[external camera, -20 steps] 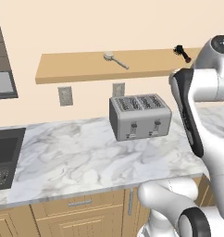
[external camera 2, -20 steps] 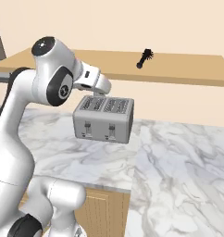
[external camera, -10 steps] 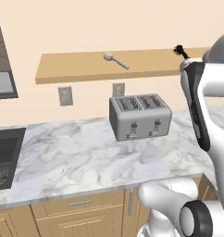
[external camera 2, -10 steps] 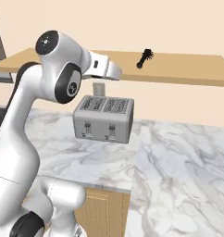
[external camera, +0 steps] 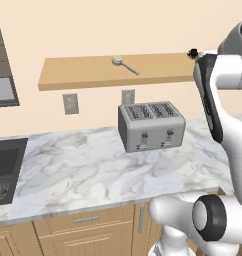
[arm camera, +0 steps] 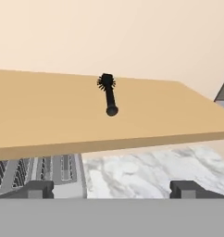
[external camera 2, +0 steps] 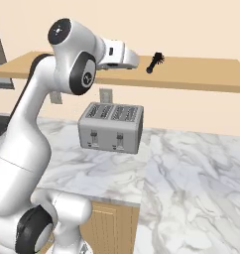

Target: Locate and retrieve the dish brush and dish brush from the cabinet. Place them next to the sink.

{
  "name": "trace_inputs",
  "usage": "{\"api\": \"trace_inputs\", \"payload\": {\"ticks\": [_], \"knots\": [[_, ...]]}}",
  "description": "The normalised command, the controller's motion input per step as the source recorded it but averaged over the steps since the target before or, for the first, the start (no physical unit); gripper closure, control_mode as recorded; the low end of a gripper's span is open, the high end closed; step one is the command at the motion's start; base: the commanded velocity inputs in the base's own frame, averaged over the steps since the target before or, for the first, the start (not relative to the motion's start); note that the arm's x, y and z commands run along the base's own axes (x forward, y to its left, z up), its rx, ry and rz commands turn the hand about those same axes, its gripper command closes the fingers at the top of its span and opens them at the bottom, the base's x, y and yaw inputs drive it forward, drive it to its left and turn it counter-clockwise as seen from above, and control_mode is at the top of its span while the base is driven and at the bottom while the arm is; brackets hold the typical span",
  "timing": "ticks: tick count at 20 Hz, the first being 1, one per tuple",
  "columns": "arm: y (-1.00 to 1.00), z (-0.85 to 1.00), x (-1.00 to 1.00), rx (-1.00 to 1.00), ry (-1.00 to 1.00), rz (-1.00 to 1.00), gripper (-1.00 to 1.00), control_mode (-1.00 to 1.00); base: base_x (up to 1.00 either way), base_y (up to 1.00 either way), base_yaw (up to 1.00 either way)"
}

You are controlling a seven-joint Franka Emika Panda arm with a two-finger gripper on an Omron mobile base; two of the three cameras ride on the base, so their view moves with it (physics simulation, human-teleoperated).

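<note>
At the far left of your left base view, the dark sink is sunk into the marble counter, its dotted drain grid low in the basin. Above it, at the left edge, is the corner of a window. Moving right, a long wooden shelf runs along the cream wall. The pale wood dish brush lies flat on it near the middle, round head to the left and thin handle angled down to the right. Under the shelf, are two wall outlets, one further left and one behind the left end of a grey four-slot toaster, which stands on the counter well apart from the sink. Further right, the black dish brush lies near the shelf's right end, partly hidden behind your white arm.

In the right base view, your arm reaches up to shelf height, its hand pointing toward the black brush, near it but not touching.

In the hand view, the black brush lies flat on the shelf top straight ahead, spiky head away from you and rounded handle end toward you. Your gripper has its jaws fully apart and holds nothing; the two dark fingertips sit at the lower corners, below the shelf's front edge, with the toaster slots beneath at lower left.
</note>
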Motion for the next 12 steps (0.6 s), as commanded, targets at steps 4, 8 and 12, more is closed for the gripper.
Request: {"api": "trace_inputs", "payload": {"ticks": [4, 8, 12], "knots": [[-0.16, 0.05, 0.51, 0.01, 0.12, 0.0, -1.0, -1.0, 0.0, 0.0, 0.0], [-0.24, -0.07, 0.62, 0.05, 0.12, 0.0, -1.0, -1.0, 0.0, 0.0, 0.0], [-0.21, -0.1, 0.52, 0.05, 0.11, -0.01, -1.0, -1.0, 0.0, 0.0, 0.0]]}}
